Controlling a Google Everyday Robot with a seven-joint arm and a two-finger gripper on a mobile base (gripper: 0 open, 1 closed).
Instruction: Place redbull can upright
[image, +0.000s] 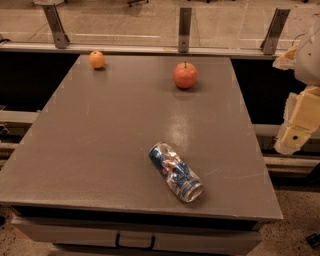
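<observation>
1. An apple (185, 75) sits near the far edge of the tabletop (100, 140), a little right of the middle.
2. An orange (96, 59) sits at the far left corner, well apart from the apple.
3. Both fruits are well apart from the can (175, 171), and nothing lies beside it or between it and the claw.
4. The claw (299, 127) hangs off the right side of the tabletop, above the floor and clear of every item. It is released; it grasps nothing that shows.
5. The can lies on its side in the near half of the tabletop, right of centre, close to the front edge.
6. Its long axis runs diagonally, from far-left to near-right, and a silver end faces the near right corner.
7. The tabletop is flat, matte grey-brown, with faint scuffs.
8. A dark handle (134, 242) shows under the front edge.
9. Behind the tabletop runs a rail with three metal brackets (185, 29), and beyond it a pale floor.
</observation>
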